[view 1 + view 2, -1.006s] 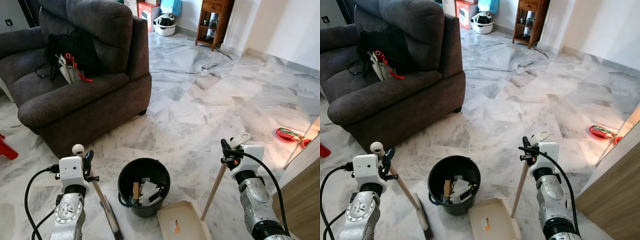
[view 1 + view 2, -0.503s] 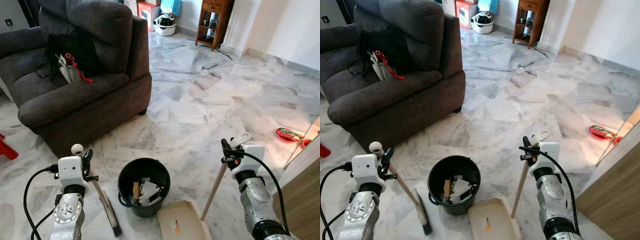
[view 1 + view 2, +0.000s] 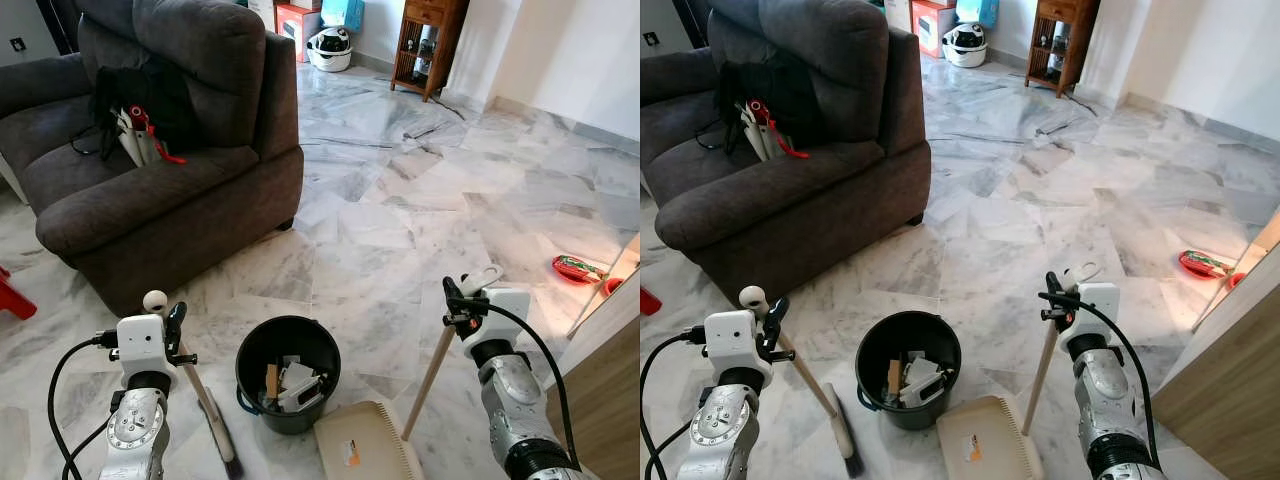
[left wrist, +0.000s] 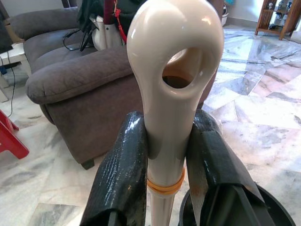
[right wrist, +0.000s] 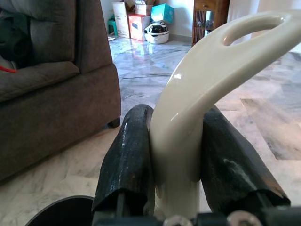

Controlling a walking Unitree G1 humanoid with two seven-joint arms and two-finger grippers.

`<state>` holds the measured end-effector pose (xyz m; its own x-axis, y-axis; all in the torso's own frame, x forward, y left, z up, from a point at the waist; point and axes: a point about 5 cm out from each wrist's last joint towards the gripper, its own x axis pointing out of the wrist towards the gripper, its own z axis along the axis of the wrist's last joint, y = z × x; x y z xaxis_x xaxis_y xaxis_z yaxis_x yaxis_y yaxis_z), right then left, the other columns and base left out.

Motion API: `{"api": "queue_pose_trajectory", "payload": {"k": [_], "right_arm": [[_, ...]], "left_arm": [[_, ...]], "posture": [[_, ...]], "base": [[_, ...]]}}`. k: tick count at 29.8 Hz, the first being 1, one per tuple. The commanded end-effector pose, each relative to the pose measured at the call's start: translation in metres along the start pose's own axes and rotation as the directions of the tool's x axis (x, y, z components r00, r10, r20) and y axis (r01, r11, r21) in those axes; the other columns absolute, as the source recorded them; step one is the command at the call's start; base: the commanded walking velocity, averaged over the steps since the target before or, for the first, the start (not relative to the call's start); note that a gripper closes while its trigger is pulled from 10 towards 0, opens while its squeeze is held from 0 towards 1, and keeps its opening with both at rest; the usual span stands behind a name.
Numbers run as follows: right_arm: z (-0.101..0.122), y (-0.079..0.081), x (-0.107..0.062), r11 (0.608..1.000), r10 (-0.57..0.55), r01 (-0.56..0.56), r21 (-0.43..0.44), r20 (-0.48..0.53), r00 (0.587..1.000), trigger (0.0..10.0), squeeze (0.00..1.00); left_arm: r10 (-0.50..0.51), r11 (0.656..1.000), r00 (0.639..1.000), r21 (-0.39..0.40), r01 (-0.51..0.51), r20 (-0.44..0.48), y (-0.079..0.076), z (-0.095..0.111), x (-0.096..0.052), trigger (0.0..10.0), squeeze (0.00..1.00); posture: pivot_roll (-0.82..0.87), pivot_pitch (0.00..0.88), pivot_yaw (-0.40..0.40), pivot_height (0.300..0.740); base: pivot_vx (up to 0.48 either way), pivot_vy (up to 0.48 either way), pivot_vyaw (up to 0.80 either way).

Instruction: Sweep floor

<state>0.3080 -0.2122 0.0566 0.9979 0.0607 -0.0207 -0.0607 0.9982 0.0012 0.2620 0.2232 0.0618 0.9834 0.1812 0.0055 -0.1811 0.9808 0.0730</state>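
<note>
My left gripper [image 3: 172, 335] is shut on the cream-tipped wooden handle of a broom [image 3: 203, 393]. The broom's dark brush [image 3: 226, 446] rests on the marble floor just left of a black bin [image 3: 252, 372] holding scraps. In the left wrist view both black fingers [image 4: 120, 183] squeeze the looped handle end [image 4: 175, 42]. My right gripper [image 3: 455, 305] is shut on the cream grip of a long-handled dustpan [image 3: 362, 446]. The beige pan lies flat on the floor to the right of the bin. In the right wrist view, the fingers [image 5: 129, 155] clamp that curved grip [image 5: 188, 108].
A dark grey sofa [image 3: 160, 190] with a black bag [image 3: 140, 100] stands at the left. A red stool [image 3: 12, 298] is at the far left and a wooden panel [image 3: 600, 390] at the right, with red litter [image 3: 578, 268] beyond. Open marble floor [image 3: 400, 200] stretches ahead.
The left gripper stayed put while the broom's brush swayed slightly and came back, so the brush sits almost where it was. The right gripper and the dustpan have stayed still.
</note>
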Motion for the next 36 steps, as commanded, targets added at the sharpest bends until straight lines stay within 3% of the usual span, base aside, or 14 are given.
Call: {"api": "queue_pose_trajectory", "payload": {"k": [1, 10, 36], "right_arm": [[0.0158, -0.0012, 0.0099, 1.000, -0.008, 0.007, 0.018, 0.064, 0.998, 10.0, 0.00], [0.0189, 0.0059, 0.0143, 0.999, 0.001, -0.004, 0.038, 0.075, 0.997, 10.0, 0.00], [0.0155, 0.0061, 0.0107, 0.999, 0.022, -0.024, 0.034, 0.060, 0.998, 10.0, 0.00]], "left_arm": [[-0.003, 1.000, 0.999, 0.024, 0.002, 0.051, 0.0026, 0.0103, 0.0056, 10.0, 0.00], [0.008, 1.000, 0.997, 0.024, -0.010, 0.074, 0.0060, 0.0164, 0.0084, 10.0, 0.00], [0.002, 1.000, 0.998, 0.016, -0.003, 0.066, 0.0009, 0.0137, 0.0032, 10.0, 0.00]], "posture": [[-0.04, 0.000, 0.007, 0.740], [-0.02, 0.000, 0.010, 0.740], [-0.02, 0.000, 0.003, 0.740]], "base": [[0.000, 0.000, 0.00], [0.000, 0.000, 0.00], [0.000, 0.000, 0.00]]}}
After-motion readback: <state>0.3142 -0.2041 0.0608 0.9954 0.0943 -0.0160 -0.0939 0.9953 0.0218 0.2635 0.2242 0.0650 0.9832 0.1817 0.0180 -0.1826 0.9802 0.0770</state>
